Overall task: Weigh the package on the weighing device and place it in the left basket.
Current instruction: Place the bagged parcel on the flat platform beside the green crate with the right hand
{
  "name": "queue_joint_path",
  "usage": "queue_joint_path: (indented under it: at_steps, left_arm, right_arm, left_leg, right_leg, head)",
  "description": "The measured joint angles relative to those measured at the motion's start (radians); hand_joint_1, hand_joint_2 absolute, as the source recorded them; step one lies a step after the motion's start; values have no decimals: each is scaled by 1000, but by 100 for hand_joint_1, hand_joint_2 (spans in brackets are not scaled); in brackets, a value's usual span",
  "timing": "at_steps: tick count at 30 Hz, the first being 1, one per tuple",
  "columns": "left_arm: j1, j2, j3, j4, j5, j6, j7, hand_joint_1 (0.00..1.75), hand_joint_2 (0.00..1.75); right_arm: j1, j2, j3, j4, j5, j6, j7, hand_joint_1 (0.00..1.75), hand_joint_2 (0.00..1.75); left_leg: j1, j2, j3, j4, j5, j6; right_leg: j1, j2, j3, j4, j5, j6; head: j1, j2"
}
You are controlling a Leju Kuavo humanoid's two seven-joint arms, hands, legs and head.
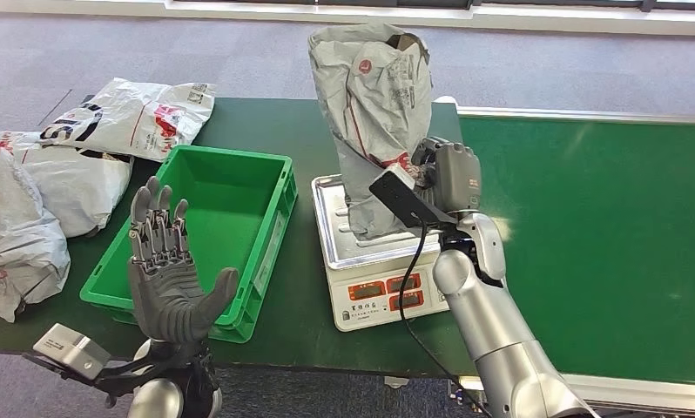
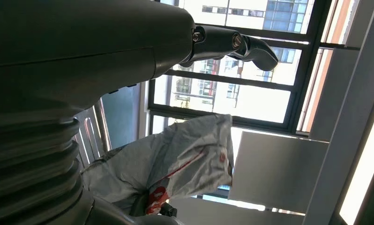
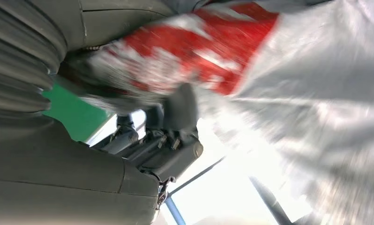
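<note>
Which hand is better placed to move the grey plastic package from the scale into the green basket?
The right hand, probably: it is already at the grey plastic mailer package standing upright on the white scale's steel tray. The left hand is raised with fingers spread over the green plastic basket, holding nothing.

Place: a parcel sorting room.
Clues: a green belt, a scale, a green basket, grey mail bags at the table's left edge, carpet floor.
</note>
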Motion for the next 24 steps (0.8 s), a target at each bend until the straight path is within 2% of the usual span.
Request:
queue_joint_path:
  at_steps: [4, 8, 24]
  left_arm:
    - [0, 0, 0, 0, 0, 1, 0, 0, 175]
    - [1, 0, -7, 0, -1, 10, 0, 0, 175]
    - [1, 1, -15, 4, -1, 15, 0, 0, 175]
  right_arm:
    - [0, 0, 0, 4, 4, -18, 3, 0, 175]
    - [-1, 0, 0, 17, 13, -68, 20, 0, 0]
    - [-2, 0, 0, 28, 16, -68, 35, 0, 0]
  left_leg:
    - [0, 0, 0, 0, 0, 0]
    - [0, 0, 0, 0, 0, 0]
    - [0, 0, 0, 0, 0, 0]
  right_leg:
    - [0, 0, 0, 0, 0, 0]
    - [0, 0, 0, 0, 0, 0]
    - [0, 0, -1, 0, 0, 0]
  head:
    - [0, 0]
    - [0, 0]
    - [0, 0]
